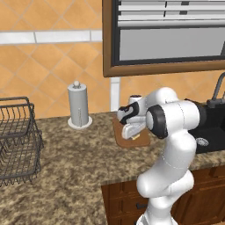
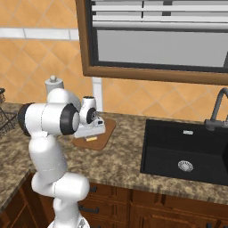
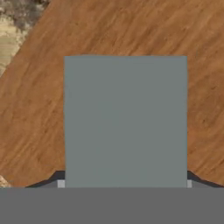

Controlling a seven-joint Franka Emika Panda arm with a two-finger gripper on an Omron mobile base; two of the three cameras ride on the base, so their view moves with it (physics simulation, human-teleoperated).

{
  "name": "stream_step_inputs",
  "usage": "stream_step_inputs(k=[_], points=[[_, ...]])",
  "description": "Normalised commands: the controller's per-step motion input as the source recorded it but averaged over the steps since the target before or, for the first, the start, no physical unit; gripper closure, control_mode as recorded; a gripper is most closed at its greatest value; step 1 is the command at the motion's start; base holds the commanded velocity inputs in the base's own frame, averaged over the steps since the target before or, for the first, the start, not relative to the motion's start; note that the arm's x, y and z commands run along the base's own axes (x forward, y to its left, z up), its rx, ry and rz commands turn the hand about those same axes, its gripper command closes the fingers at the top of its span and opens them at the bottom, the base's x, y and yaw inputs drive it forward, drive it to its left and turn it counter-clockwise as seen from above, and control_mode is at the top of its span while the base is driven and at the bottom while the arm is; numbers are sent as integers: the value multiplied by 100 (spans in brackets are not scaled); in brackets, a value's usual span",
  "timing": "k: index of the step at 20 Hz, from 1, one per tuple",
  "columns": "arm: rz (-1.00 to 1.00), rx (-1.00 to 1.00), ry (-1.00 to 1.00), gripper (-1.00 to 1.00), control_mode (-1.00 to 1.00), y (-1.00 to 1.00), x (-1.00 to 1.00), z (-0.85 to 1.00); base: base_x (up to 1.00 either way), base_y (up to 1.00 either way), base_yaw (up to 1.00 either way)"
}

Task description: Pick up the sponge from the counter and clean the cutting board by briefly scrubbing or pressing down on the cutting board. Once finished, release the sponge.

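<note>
The sponge (image 3: 125, 120) lies flat on the cutting board (image 3: 109, 30), its grey-green top facing the hand camera. My gripper (image 3: 125, 181) is low over it, with a dark fingertip hugging each side of the block, so it is shut on the sponge. From the base, a sliver of the sponge's yellow base (image 1: 136, 137) (image 2: 91, 138) peeks out under the gripper (image 1: 135, 134) (image 2: 91, 135). The brown board (image 1: 123, 140) (image 2: 104, 129) rests on the speckled counter (image 1: 66, 154) (image 2: 120, 160) near the wall.
A paper towel holder (image 1: 79, 107) (image 2: 53, 84) stands left of the board by the wall. A wire basket (image 1: 15, 140) sits at the counter's far left. The black sink (image 2: 187, 151) with its faucet (image 2: 218, 109) lies to the right.
</note>
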Motion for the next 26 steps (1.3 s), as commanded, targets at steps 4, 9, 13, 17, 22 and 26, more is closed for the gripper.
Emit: stream_step_inputs(k=[4, 9, 13, 17, 22, 26], points=[[-3, 0, 8, 100, -100, -19, -89, -15, 0, 0, 0], [-5, 0, 5, 100, -100, -28, -89, -6, 0, 0, 0], [-3, 0, 0, 100, -100, -14, 12, 0, 0, 0, 0], [0, 0, 4, 100, -100, -2, 44, 0, 0, 0, 0], [0, 0, 8, 100, -100, -11, 47, 16, 0, 0, 0], [-1, 2, 2, 100, -100, -29, 43, 17, 0, 0, 0]])
